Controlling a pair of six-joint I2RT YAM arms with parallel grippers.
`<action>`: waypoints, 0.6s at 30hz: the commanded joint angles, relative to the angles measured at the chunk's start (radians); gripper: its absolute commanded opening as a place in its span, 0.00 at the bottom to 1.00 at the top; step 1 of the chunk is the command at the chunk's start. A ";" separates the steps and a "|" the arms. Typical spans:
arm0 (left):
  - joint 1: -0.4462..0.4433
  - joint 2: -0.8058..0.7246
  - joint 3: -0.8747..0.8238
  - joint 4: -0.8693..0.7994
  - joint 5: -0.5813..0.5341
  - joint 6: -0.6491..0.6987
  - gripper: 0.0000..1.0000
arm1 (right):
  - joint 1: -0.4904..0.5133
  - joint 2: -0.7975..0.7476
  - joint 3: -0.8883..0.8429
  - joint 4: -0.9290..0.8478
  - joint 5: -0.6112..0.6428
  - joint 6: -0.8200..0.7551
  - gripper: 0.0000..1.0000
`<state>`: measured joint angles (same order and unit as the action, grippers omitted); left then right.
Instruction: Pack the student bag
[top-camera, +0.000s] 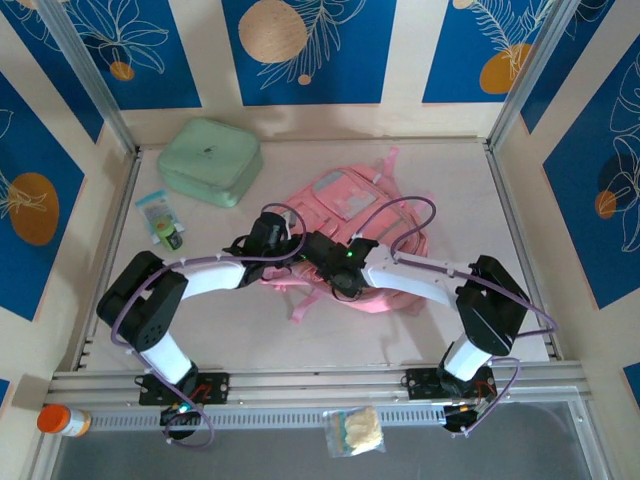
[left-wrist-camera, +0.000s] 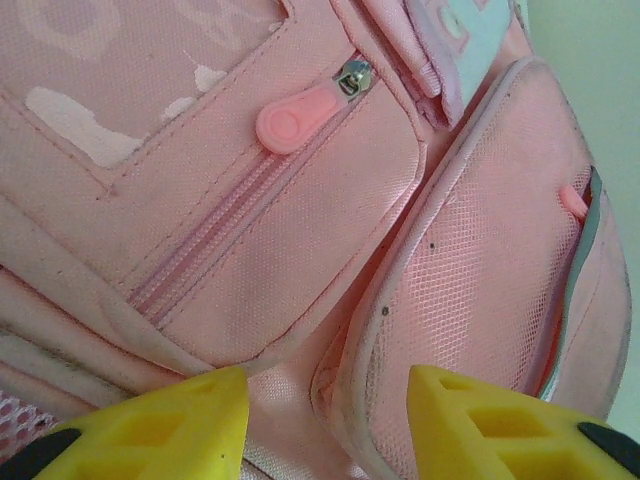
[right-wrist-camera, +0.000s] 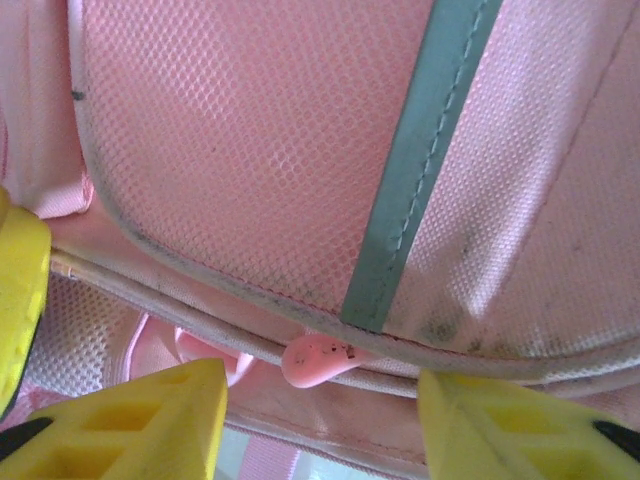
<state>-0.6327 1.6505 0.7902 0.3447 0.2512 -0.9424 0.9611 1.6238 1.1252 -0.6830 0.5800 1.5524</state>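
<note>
Your left gripper (left-wrist-camera: 325, 432) stands spread, close over a front pocket of the student bag (top-camera: 335, 192). Your right gripper (right-wrist-camera: 320, 425) is spread either side of a pink zip pull (right-wrist-camera: 318, 360). You have the bag flat mid-table, front up, long axis slanting near-left to far-right.

A large pink fabric backpack (top-camera: 372, 208) lies central on the worktop (top-camera: 250, 322). A mint-green square zip case (top-camera: 210, 160) sits behind and left of it; a small clear packet (top-camera: 160, 217) lies before the case.
</note>
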 joint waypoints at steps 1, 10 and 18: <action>0.010 0.022 -0.046 0.065 0.009 -0.024 0.45 | -0.002 0.039 -0.006 0.041 0.023 0.060 0.52; 0.011 0.070 -0.121 0.155 -0.009 -0.040 0.38 | -0.003 0.155 0.084 -0.093 0.078 0.092 0.45; 0.020 0.046 -0.117 0.040 -0.064 0.009 0.42 | 0.013 0.114 0.054 -0.188 0.085 0.047 0.28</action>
<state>-0.6285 1.6878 0.6987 0.5068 0.2436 -0.9634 0.9661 1.7687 1.2018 -0.7876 0.6231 1.6131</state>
